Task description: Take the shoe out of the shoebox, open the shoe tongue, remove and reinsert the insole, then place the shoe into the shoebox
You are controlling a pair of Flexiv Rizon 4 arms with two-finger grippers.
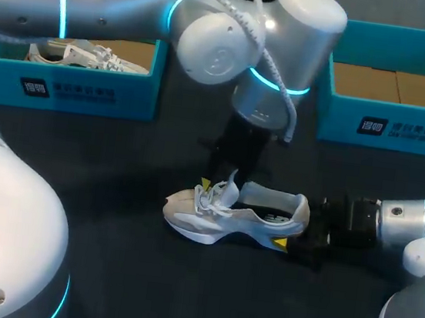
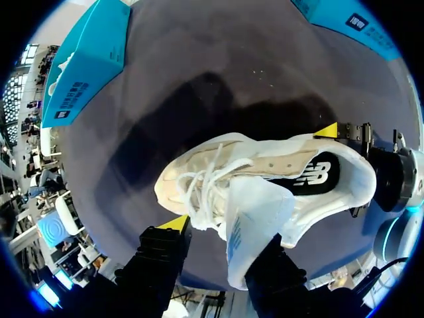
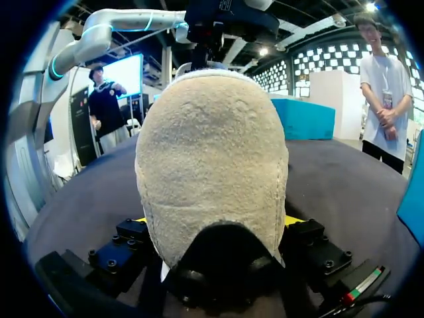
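A white and beige shoe (image 1: 232,217) lies on its sole on the dark table, toe to the left. My right gripper (image 1: 298,232) is shut on its heel. In the right wrist view the beige heel (image 3: 212,165) fills the space between the fingers of the right gripper (image 3: 217,222). My left gripper (image 1: 221,185) hangs over the laces. In the left wrist view the raised white tongue (image 2: 255,215) stands between the fingers of the left gripper (image 2: 222,233). It rests against one finger, while the other yellow tip (image 2: 173,223) is beside the laces. The dark insole (image 2: 318,177) shows inside the shoe.
A teal shoebox (image 1: 74,89) at the back left holds another white shoe (image 1: 78,53). At the back right stands a second teal shoebox (image 1: 391,127) with only its brown cardboard bottom showing. Dark table stretches in front of the shoe.
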